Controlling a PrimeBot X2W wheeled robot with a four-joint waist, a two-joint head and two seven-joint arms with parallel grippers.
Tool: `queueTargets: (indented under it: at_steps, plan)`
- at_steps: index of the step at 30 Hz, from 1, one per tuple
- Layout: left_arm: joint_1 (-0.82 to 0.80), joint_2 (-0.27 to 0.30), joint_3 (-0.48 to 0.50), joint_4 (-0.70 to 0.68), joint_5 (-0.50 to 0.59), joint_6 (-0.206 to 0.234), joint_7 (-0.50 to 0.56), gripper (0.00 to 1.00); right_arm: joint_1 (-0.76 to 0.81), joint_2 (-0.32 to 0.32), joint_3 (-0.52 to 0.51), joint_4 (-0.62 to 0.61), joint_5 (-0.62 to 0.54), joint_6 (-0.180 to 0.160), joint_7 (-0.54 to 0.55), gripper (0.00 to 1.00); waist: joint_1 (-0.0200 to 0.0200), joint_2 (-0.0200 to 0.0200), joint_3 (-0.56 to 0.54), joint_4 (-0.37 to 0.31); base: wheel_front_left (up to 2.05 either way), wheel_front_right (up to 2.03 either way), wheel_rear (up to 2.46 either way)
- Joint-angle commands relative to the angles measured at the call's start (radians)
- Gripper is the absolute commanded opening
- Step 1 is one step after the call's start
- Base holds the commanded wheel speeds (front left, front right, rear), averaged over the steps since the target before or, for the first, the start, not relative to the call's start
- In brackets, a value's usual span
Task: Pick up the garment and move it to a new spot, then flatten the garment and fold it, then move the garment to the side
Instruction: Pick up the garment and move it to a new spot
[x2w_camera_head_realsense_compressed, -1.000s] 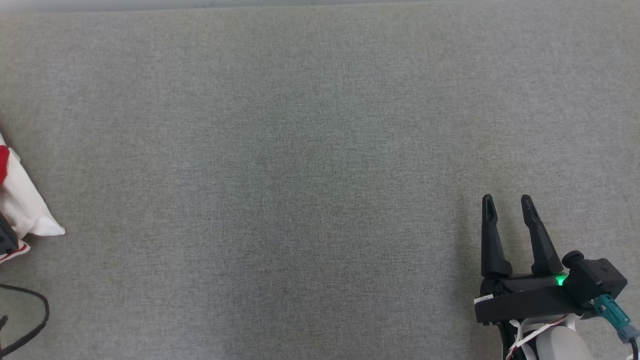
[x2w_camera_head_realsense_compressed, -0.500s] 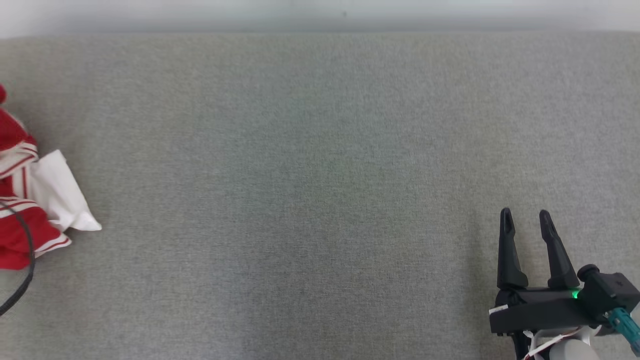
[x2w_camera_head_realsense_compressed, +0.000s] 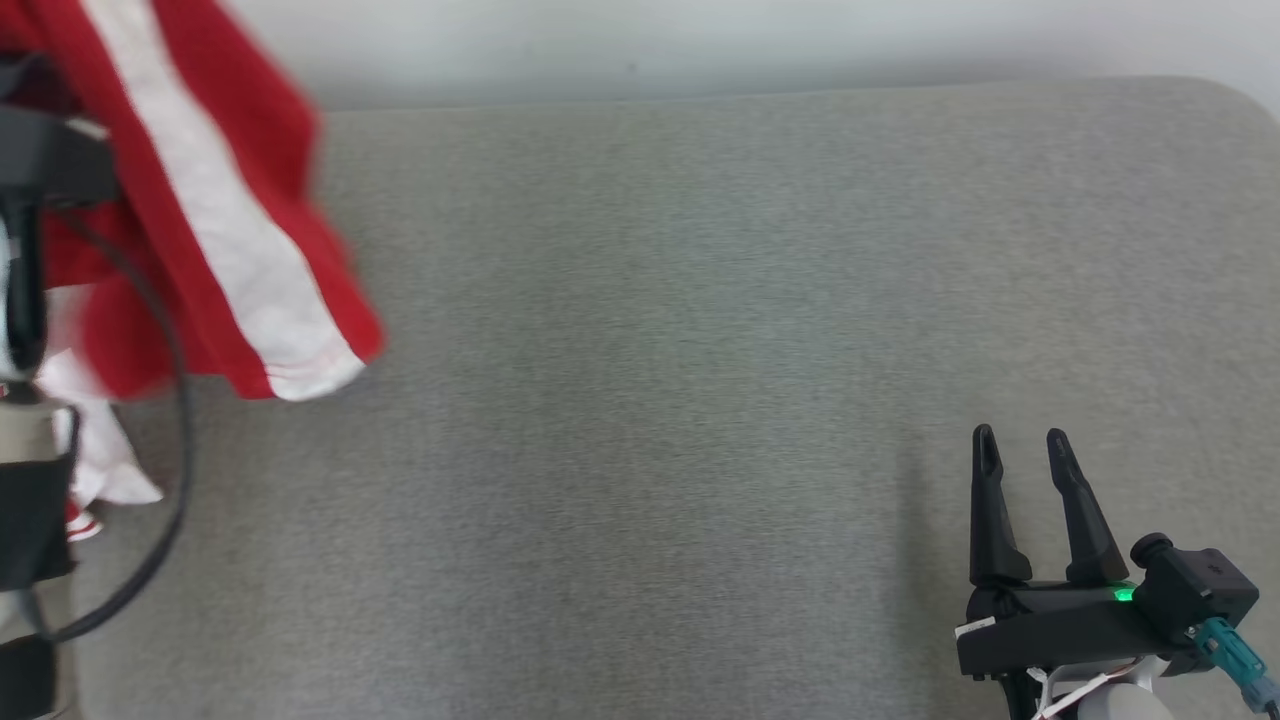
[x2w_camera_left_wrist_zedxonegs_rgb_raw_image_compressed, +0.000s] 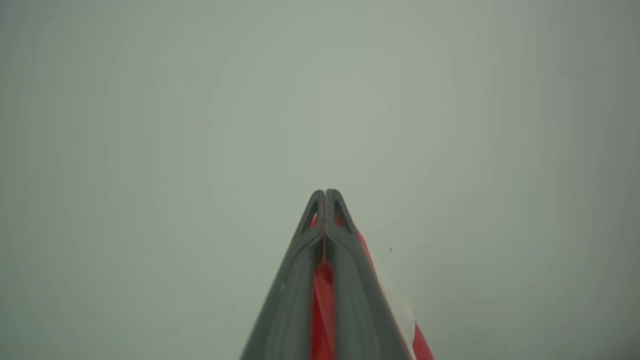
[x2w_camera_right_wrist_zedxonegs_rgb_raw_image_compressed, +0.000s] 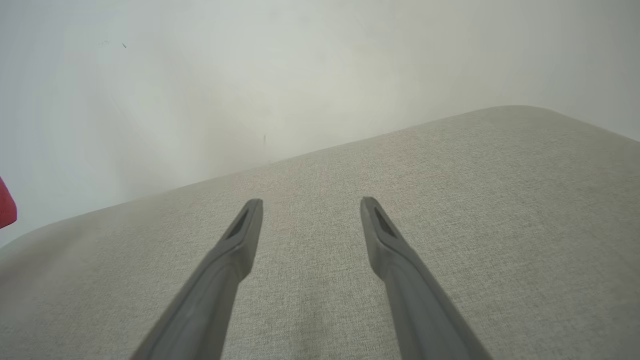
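Where the left jaws meet in the left wrist view, their two dark fingers (x2w_camera_left_wrist_zedxonegs_rgb_raw_image_compressed: 295, 290) are pressed tip to tip with a strip of red cloth pinched in the slot between them, so they are clamped tight on the red-and-white garment (x2w_camera_head_realsense_compressed: 210, 210). From that grip more of the cloth spills out beside one finger as a red fold with a white band. In the head view the garment hangs blurred at the upper left, red with a broad white stripe, draped around the dark hardware of the left arm and a black cable (x2w_camera_head_realsense_compressed: 183, 440). Another piece of cloth, white, lies lower in the view on the grey fabric surface (x2w_camera_head_realsense_compressed: 650, 400). The right jaws stand wide apart and hold nothing, with bare grey surface under and between them and a pale wall (x2w_camera_right_wrist_zedxonegs_rgb_raw_image_compressed: 200, 75) beyond their tips. The garment is well apart from them, far off to their left, and a red sliver of it shows at the left edge of the right wrist view.
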Motion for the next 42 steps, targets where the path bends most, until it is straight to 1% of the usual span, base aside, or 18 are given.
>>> queueTargets:
  at_steps: [1, 4, 7, 11, 15, 18, 25, 30, 31, 35, 36, 37, 38, 39, 42]
  plan:
    - [-0.022, -0.014, -0.012, -0.018, -0.002, 0.0, 0.013, 0.0, 0.014, 0.001, 0.004, 0.005, 0.009, 0.003, -0.003, 1.0, 0.0, 0.0001, -0.009, -0.041, 0.0, 0.0, 0.0]
    - [-0.044, -0.046, -0.057, -0.058, -0.019, -0.008, 0.035, 0.0, 0.017, 0.001, 0.012, 0.009, 0.022, 0.003, -0.003, 1.0, 0.0, 0.0001, -0.016, -0.082, 0.0, 0.0, 0.0]
    - [-0.065, -0.087, -0.112, -0.068, -0.046, -0.013, 0.049, 0.0, 0.02, 0.001, 0.012, 0.012, 0.036, 0.003, -0.003, 1.0, 0.0, 0.0001, -0.025, -0.121, 0.0, 0.0, 0.0]
    - [-0.067, -0.155, -0.178, -0.044, -0.07, -0.015, 0.041, 0.0, 0.024, 0.001, 0.016, 0.019, 0.05, 0.003, -0.003, 1.0, 0.0, 0.0001, -0.033, -0.167, 0.0, 0.0, 0.0]
    - [-0.03, -0.218, -0.247, -0.005, -0.087, -0.016, 0.018, 0.0, 0.037, 0.001, 0.021, 0.02, 0.056, 0.003, -0.003, 1.0, 0.0, 0.0001, -0.036, -0.197, 0.0, 0.0, 0.0]
    - [0.005, -0.246, -0.293, 0.025, -0.104, -0.018, -0.003, 0.0, 0.039, 0.001, 0.018, 0.018, 0.055, 0.003, -0.003, 1.0, 0.0, 0.0001, -0.036, -0.206, 0.0, 0.0, 0.0]
    - [0.161, -0.269, -0.36, 0.14, -0.134, -0.015, -0.048, 0.0, 0.045, 0.001, 0.013, 0.022, 0.041, 0.003, -0.003, 1.0, 0.0, 0.0001, -0.029, -0.193, 0.0, 0.0, 0.0]
    - [0.288, -0.256, -0.379, 0.258, -0.125, 0.0, -0.098, 0.0, 0.029, 0.001, 0.022, 0.031, 0.034, 0.003, -0.003, 1.0, 0.0, 0.0001, -0.025, -0.186, 0.0, 0.0, 0.0]
    - [0.327, -0.257, -0.391, 0.316, -0.128, -0.002, -0.112, 0.0, 0.024, 0.001, 0.025, 0.032, 0.029, 0.003, -0.003, 1.0, 0.0, 0.0001, -0.026, -0.182, 0.0, 0.0, 0.0]
    - [0.365, -0.262, -0.405, 0.421, -0.138, -0.006, -0.149, 0.0, 0.026, 0.001, 0.031, 0.037, 0.018, 0.003, -0.003, 1.0, 0.0, 0.0001, -0.034, -0.173, 0.0, 0.0, 0.0]
    - [0.365, -0.262, -0.405, 0.421, -0.138, -0.006, -0.149, 0.0, 0.026, 0.001, 0.031, 0.037, 0.018, 0.003, -0.003, 1.0, 0.0, 0.0001, -0.034, -0.173, 0.0, 0.0, 0.0]
    - [0.369, -0.265, -0.405, 0.44, -0.146, -0.007, -0.158, 0.03, 0.027, 0.001, 0.033, 0.037, 0.015, 0.003, -0.003, 1.0, 0.0, 0.0001, -0.036, -0.171, 0.0, 0.0, 0.0]
    - [0.368, -0.268, -0.411, 0.457, -0.149, -0.006, -0.168, 0.47, 0.028, 0.001, 0.032, 0.038, 0.013, 0.003, -0.003, 1.0, 0.0, 0.0001, -0.039, -0.167, 0.0, 0.0, 0.0]
    - [0.363, -0.271, -0.412, 0.466, -0.153, -0.006, -0.18, 1.0, 0.028, 0.001, 0.032, 0.037, 0.012, 0.003, -0.003, 1.0, 0.0, 0.0001, -0.043, -0.163, 0.0, 0.0, 0.0]
    - [0.345, -0.279, -0.417, 0.471, -0.159, -0.005, -0.207, 1.0, 0.039, 0.001, 0.029, 0.032, 0.008, 0.003, -0.003, 1.0, 0.0, 0.0001, -0.056, -0.146, 0.0, 0.0, 0.0]
